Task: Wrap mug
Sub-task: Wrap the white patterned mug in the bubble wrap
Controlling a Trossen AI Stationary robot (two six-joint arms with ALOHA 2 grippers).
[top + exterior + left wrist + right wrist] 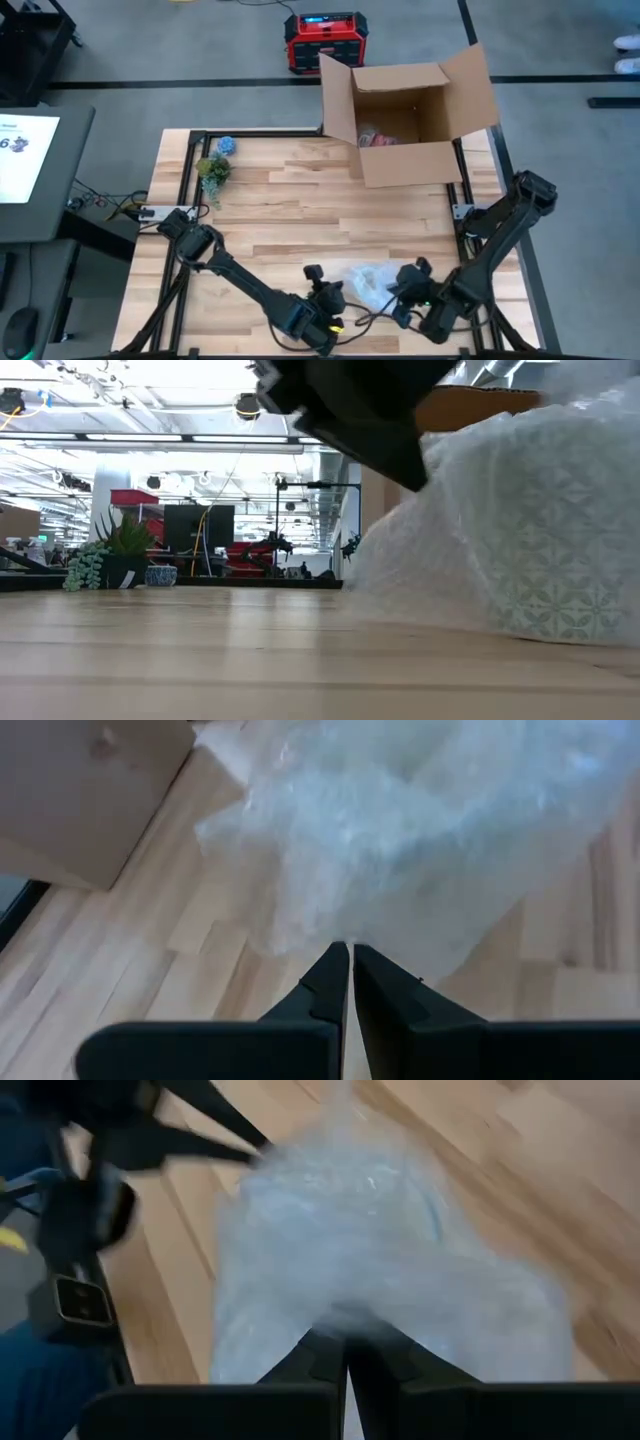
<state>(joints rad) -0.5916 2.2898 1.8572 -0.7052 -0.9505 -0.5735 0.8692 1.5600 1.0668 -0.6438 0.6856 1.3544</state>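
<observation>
Your work sits near the front edge of the pale wooden table (pixel 300 190), right of centre: one crumpled bundle of clear bubble wrap (pixel 372 282). A mug with a grey-green pattern can be made out inside it, so judge that the mug is under the plastic.

Both grippers are at it. The left gripper (pixel 349 955) has its dark fingers pressed together, tips at the bundle's rim; whether they pinch a bit of film cannot be told. The right gripper (pixel 344 1342), on the side toward the table's right edge, has its fingers closed with a fold of the wrap pinched between them.

Expect the wrap to be light, soft and springy — it will likely slip, unfold, and drag along rather than stay put. The mug inside will be stiff, heavier and breakable, so take hold of loose film at the edges and avoid squeezing the middle.

By count: one bundle, two arms, one open brown cardboard box (pixel 408 112) at the back edge toward the right — with something reddish inside — one small green potted plant (pixel 213 172) and one small blue pot (pixel 226 145) near the back left corner.
</observation>
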